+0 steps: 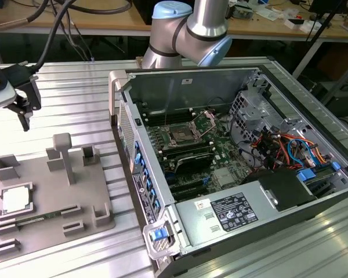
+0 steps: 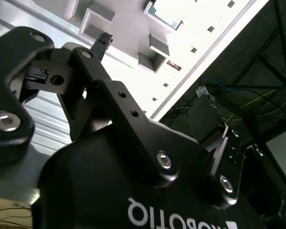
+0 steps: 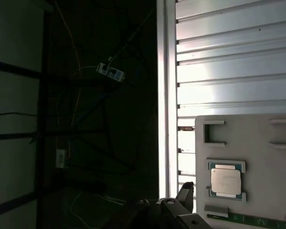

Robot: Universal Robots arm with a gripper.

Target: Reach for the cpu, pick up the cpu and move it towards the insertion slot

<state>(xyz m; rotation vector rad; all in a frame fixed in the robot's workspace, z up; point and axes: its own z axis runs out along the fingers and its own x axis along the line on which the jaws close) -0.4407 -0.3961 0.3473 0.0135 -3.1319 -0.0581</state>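
1. The gripper (image 1: 28, 110), black, hangs above the ribbed metal table (image 1: 75, 98) at approx. 10 o'clock of the exterior view. The silver/blue arm (image 1: 191, 32) has its joints at 12 o'clock, behind the PC case (image 1: 119, 87).
2. Pincer state: the fingers (image 2: 101, 43) stand apart in the second wrist view, one reaching out over the bright table and the other well off to the side.
3. The cpu (image 1: 16, 200), a thin square w/ silvery top and dark rim, lies flat in a recess of the grey tray (image 1: 46, 191) at approx. 8 o'clock of the exterior view. It sits at the tray's 9 o'clock side.
4. Gripper vs. cpu: in the exterior view the gripper is at 12 o'clock of the cpu, apart from it and not touching.
5. In the first wrist view the cpu (image 3: 225, 181) shows seated between grey tabs of the tray (image 3: 267, 157). One dark fingertip (image 3: 186, 191) is just off the tray's edge, near the cpu but clear of it.
6. A narrow green strip (image 1: 35, 217) lies in the tray just beside the cpu, at its 5 o'clock.
7. The insertion slot (image 1: 182, 136), a shiny metal frame w/ dark centre, sits on the green motherboard (image 1: 220, 150) inside the open case, at approx. 2 o'clock from the cpu and well apart from it.
8. Also in the case: a power supply (image 1: 232, 211) w/ a black label at 5 o'clock of the slot, and red/blue cables (image 1: 284, 147) at 3 o'clock.
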